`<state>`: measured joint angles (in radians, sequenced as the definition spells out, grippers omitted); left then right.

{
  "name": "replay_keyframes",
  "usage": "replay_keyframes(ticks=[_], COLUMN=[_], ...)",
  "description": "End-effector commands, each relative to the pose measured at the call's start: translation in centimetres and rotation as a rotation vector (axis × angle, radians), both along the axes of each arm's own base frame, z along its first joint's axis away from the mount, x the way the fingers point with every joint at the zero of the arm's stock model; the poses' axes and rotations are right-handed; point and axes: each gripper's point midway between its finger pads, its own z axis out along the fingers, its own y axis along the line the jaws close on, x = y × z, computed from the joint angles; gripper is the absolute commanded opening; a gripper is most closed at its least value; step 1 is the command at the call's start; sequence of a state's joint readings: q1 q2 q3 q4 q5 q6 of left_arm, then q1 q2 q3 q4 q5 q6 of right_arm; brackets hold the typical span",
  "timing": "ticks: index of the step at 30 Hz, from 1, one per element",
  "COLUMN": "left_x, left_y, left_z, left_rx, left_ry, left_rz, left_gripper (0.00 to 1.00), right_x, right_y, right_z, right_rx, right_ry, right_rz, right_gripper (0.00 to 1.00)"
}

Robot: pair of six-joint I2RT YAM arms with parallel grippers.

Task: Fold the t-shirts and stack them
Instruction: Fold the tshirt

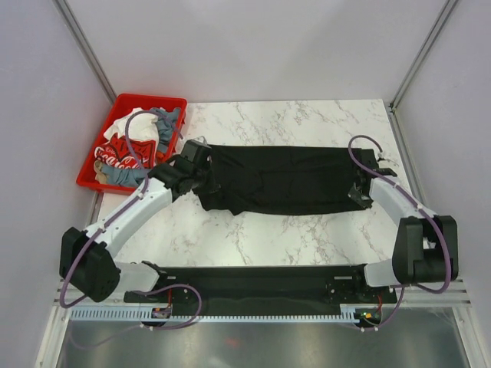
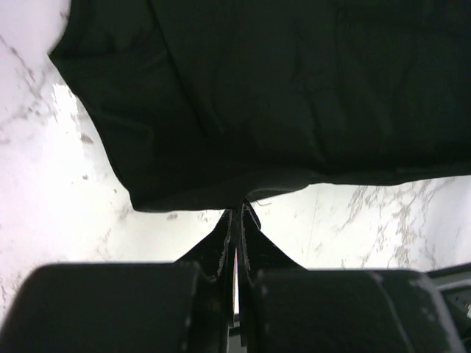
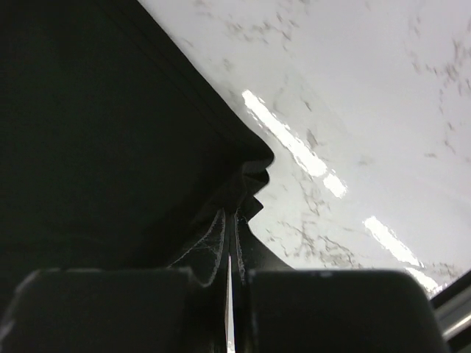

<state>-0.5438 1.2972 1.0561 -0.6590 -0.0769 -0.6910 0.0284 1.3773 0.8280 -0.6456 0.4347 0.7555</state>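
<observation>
A plain black t-shirt lies stretched sideways across the marble table as a long folded band. My left gripper is shut on its left end; in the left wrist view the fingers pinch the cloth's edge. My right gripper is shut on its right end; in the right wrist view the pads clamp bunched black cloth. Other t-shirts, white, red with Coca-Cola lettering and grey-blue, lie piled in the bin.
A red plastic bin stands at the table's back left corner, partly over the edge. White marble table extends in front of the shirt. Enclosure walls and metal posts stand on both sides.
</observation>
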Motion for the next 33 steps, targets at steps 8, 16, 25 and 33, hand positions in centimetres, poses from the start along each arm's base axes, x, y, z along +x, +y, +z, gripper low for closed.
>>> replay_keyframes(ticks=[8, 16, 25, 33], left_x=[8.1, 11.6, 14.1, 15.6], left_y=[0.6, 0.2, 1.0, 0.9], left_z=[3.6, 2.7, 0.4, -1.3], left_rx=[0.017, 0.045, 0.074, 0.091], left_ry=[-0.094, -0.079, -0.038, -0.011], left_rz=[0.008, -0.011, 0.011, 0.011], left_gripper=[0.02, 0.02, 0.02, 0.02], right_x=[7.0, 10.2, 12.8, 13.5], right_y=[-0.4, -1.1, -1.4, -1.8], right_z=[1.3, 1.9, 1.3, 0.5], right_rx=[-0.045, -0.093, -0.098, -0.104], right_ry=[0.013, 0.012, 0.022, 0.041], right_rz=[0.094, 0.098, 0.079, 0.051], right_gripper=[0.0, 0.0, 0.0, 0.0])
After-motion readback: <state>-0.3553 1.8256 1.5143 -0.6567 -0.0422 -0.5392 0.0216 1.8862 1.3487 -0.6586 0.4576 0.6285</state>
